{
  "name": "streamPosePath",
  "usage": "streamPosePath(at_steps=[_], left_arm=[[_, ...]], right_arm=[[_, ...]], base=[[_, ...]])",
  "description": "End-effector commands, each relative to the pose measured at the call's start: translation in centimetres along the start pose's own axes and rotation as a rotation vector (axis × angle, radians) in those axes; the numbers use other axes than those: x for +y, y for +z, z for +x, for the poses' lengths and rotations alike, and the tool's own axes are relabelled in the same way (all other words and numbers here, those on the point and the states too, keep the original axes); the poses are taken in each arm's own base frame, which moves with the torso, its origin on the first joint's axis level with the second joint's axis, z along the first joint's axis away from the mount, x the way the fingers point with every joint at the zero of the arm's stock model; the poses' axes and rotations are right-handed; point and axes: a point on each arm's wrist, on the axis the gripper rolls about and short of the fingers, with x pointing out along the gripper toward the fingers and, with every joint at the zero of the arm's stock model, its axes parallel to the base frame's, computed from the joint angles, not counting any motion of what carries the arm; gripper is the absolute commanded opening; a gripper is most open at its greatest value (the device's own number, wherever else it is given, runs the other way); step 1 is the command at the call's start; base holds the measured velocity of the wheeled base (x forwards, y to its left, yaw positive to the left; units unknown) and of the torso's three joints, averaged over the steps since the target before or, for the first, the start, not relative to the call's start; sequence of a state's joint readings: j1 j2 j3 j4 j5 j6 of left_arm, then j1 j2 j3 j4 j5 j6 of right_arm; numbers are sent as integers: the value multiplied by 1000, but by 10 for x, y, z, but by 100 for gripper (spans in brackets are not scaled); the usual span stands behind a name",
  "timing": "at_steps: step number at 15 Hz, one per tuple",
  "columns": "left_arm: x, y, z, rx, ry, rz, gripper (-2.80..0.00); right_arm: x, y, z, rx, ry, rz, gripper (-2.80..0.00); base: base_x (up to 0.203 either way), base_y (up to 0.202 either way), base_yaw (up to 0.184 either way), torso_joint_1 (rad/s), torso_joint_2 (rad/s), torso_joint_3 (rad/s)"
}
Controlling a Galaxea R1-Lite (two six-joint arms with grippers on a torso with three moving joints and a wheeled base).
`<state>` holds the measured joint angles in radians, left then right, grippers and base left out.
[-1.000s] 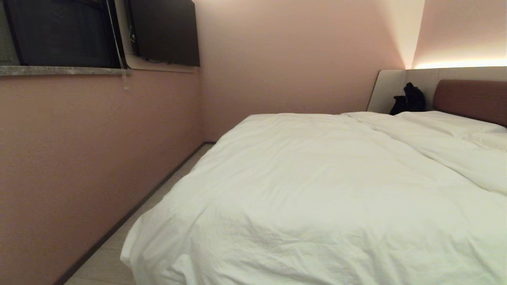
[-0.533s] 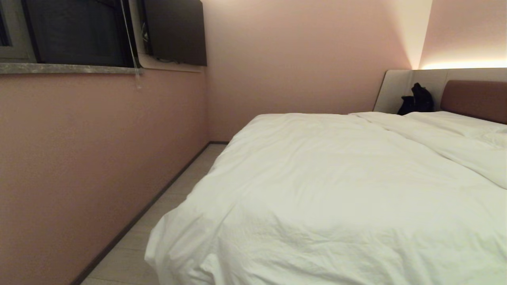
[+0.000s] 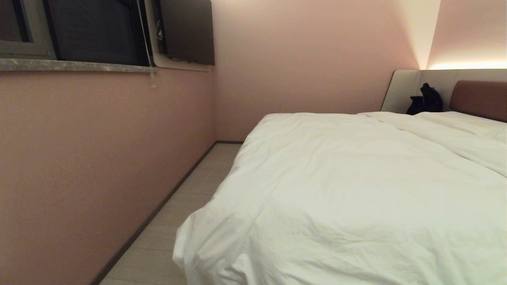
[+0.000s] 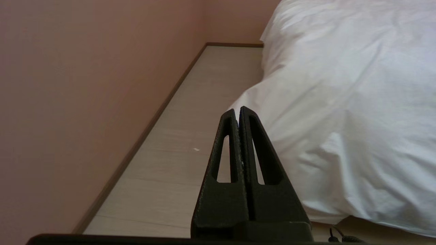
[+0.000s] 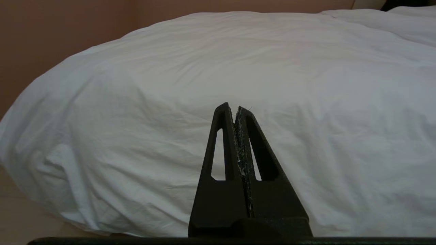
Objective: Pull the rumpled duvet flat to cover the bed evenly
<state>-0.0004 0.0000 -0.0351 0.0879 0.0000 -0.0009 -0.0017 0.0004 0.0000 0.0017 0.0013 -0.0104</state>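
The white puffy duvet (image 3: 356, 190) lies spread over the bed, hanging over its near corner. It also covers the right part of the left wrist view (image 4: 347, 102) and fills most of the right wrist view (image 5: 218, 61). The bed's mauve-brown headboard (image 3: 481, 99) shows at far right. My left gripper (image 4: 237, 109) is shut and empty, held off the duvet's hanging corner, above the floor strip. My right gripper (image 5: 231, 106) is shut and empty, pointing at the duvet's near side with a gap to it. Neither arm shows in the head view.
A pink wall (image 3: 99, 158) runs along the left, with a narrow strip of pale floor (image 3: 190, 206) between it and the bed. A window sill (image 3: 75, 66) and a dark screen (image 3: 186, 31) sit high on the wall. A black object (image 3: 425, 99) rests by the headboard's beige side panel (image 3: 400, 91).
The whole head view has shifted: wall, window and bed have slid to the right in the picture, so the camera has moved. The duvet's shape looks the same.
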Motion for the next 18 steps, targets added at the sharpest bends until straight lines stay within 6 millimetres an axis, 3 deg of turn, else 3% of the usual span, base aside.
streamPosePath(at_steps=[1, 14, 18], left_arm=[[0, 0, 0, 1, 2, -4, -280], [0, 0, 0, -1, 0, -1, -280], [0, 0, 0, 1, 7, 2, -280]], right_arm=[[0, 0, 0, -1, 0, 0, -280], [0, 0, 0, -1, 0, 0, -280], [0, 0, 0, -1, 0, 0, -280]], base=[[0, 198, -1, 7, 6, -1], [0, 195, 0, 3, 3, 2], [0, 58, 0, 1, 1, 1]])
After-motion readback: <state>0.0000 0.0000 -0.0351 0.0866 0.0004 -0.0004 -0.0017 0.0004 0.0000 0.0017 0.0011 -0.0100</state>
